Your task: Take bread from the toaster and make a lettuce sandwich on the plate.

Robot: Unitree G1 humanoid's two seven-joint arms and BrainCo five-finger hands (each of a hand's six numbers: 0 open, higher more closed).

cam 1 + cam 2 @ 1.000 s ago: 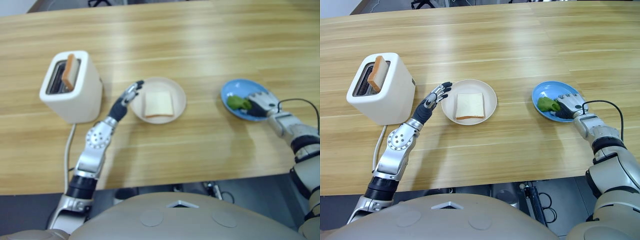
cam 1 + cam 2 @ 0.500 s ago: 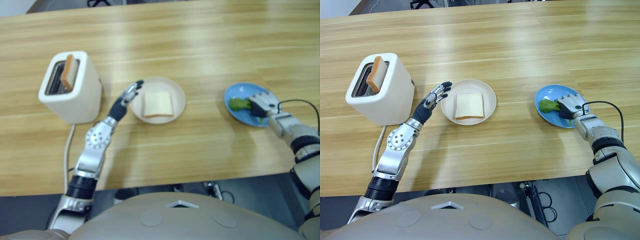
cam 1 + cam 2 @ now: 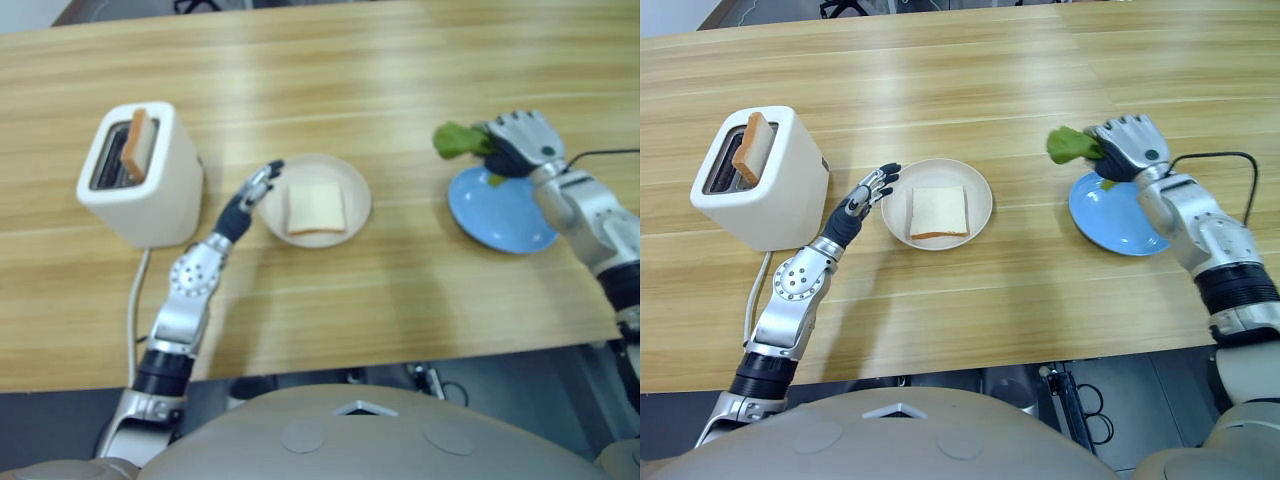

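Above far rim of blue dish (image 3: 1125,225): right robot hand (image 3: 1130,145), fingers closed on lettuce (image 3: 1069,146). At centre of tabletop (image 3: 1020,90): plate (image 3: 985,200) bearing bread slice (image 3: 939,211), well apart from dish. Just beside plate's left rim: left robot hand (image 3: 865,195), fingers extended, empty. Further left: toaster (image 3: 765,195), second slice (image 3: 755,145) upright in slot.
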